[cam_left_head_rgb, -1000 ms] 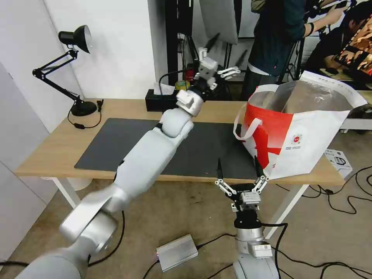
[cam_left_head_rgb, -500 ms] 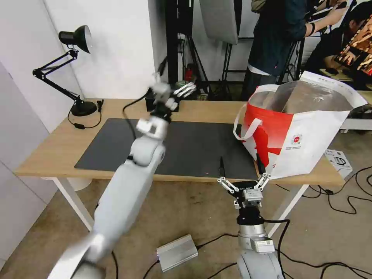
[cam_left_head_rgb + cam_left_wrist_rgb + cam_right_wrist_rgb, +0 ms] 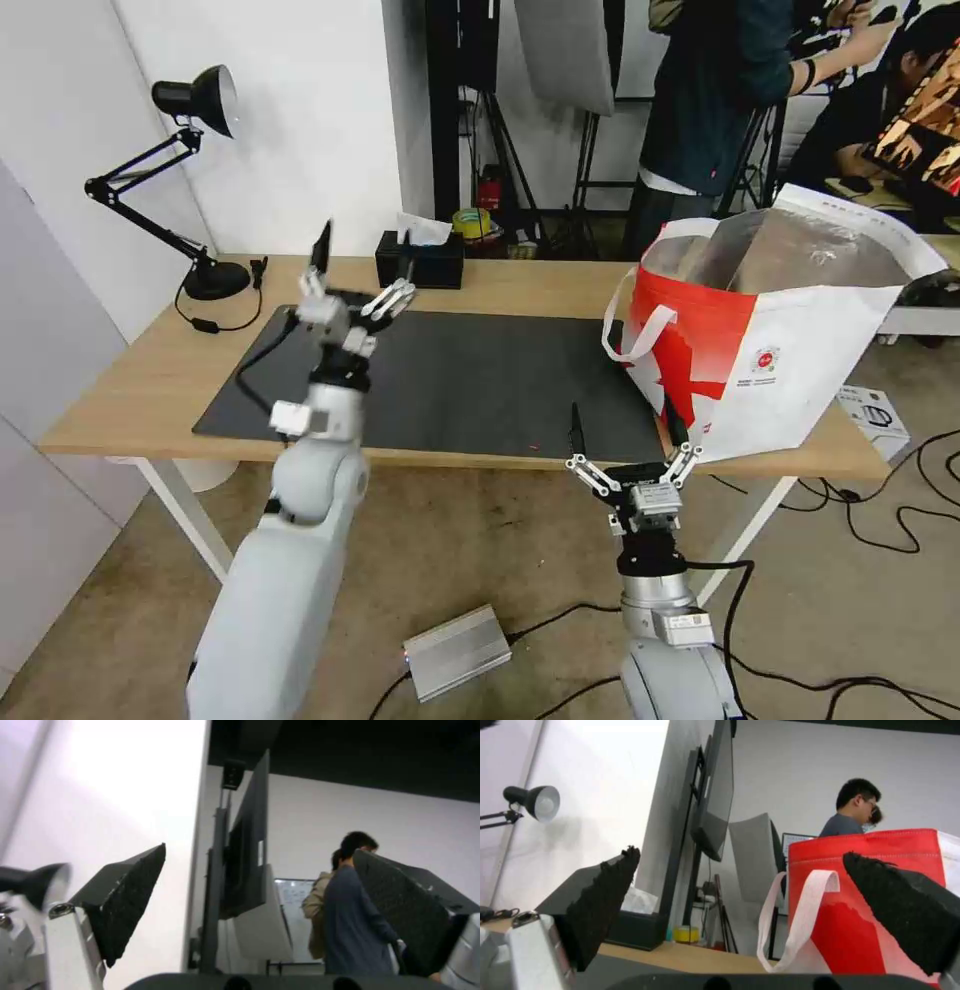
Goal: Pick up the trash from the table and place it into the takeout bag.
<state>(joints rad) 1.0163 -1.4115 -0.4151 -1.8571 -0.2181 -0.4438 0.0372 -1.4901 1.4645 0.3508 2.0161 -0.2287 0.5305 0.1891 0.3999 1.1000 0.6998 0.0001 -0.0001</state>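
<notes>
1. Snagging is the nearest danger. The big red-and-white takeout bag with white handles and silver foil lining (image 3: pixel 780 350) stands on the right end of the long light-wood table (image 3: pixel 130 390), its near corner at the near edge. The right gripper (image 3: pixel 624 440) is held above table height at that edge, just left of the corner, jaws spread wide and empty, tips pointing up. A rise from here could hook the white loop handle (image 3: pixel 635 335) or push the soft wall, dragging or tipping the bag off the table.
2. The left gripper (image 3: pixel 362 275) is raised above the far left part of the large dark grey mat (image 3: pixel 480 380), jaws also wide and holding nothing. The black tissue box (image 3: pixel 420 268) sits just beyond it to the right, and the black desk lamp (image 3: pixel 190 180) stands at the far left. A loose sweep of that arm could knock either one.
3. As for the trash, the mat looks bare apart from a tiny red speck (image 3: pixel 533 446) by the near edge. The bag's walls hide its floor, so I cannot tell what lies inside. The task is probably close to done, and the risk is calling it finished with a scrap left out.
4. The bag is soft and open-mouthed, so an uneven load may make it slump toward the right edge
</notes>
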